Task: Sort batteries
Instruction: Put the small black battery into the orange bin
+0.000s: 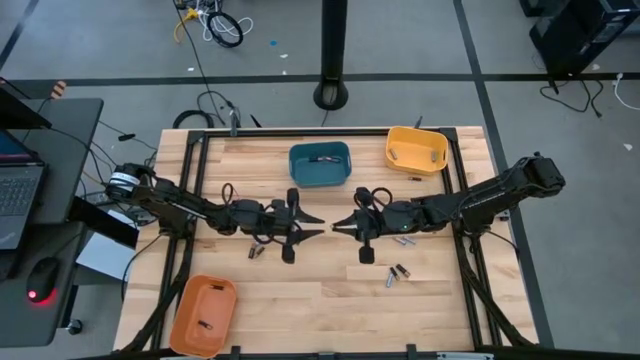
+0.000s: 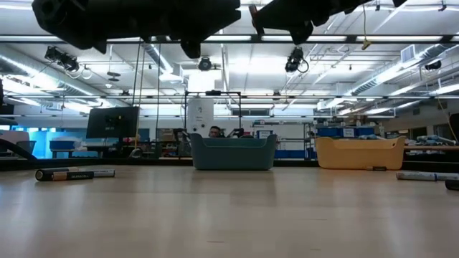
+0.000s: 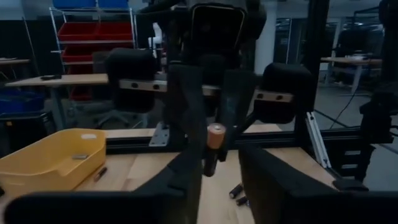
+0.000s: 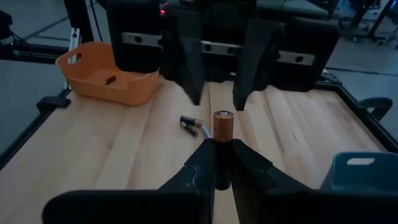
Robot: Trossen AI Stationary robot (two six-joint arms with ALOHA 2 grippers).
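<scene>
Mid-air handover over the middle of the pale wooden desk (image 1: 330, 290). The right claw (image 4: 219, 163) is clamped on a small copper-topped cylindrical battery (image 4: 222, 126), held upright and tip-out; the left claw (image 1: 318, 224) faces it with its fingers spread apart, just off the cell's end.

The risk is plain — only the right claw has the battery, pinched low on its body, so any nudge from the left fingers could tip or pop it loose, and it would fall and roll.

Loose batteries (image 1: 397, 272) lie on the desk near and right of the claws, another pair (image 1: 257, 250) left — a dropped cell could scatter them.

Room is fair: the teal plastic bin (image 1: 320, 165) and yellow plastic bin (image 1: 416, 150) sit far, the orange plastic bin (image 1: 205, 315) near-left, all well apart from the claws. The black frame rails (image 1: 465, 250) hem both sides.
</scene>
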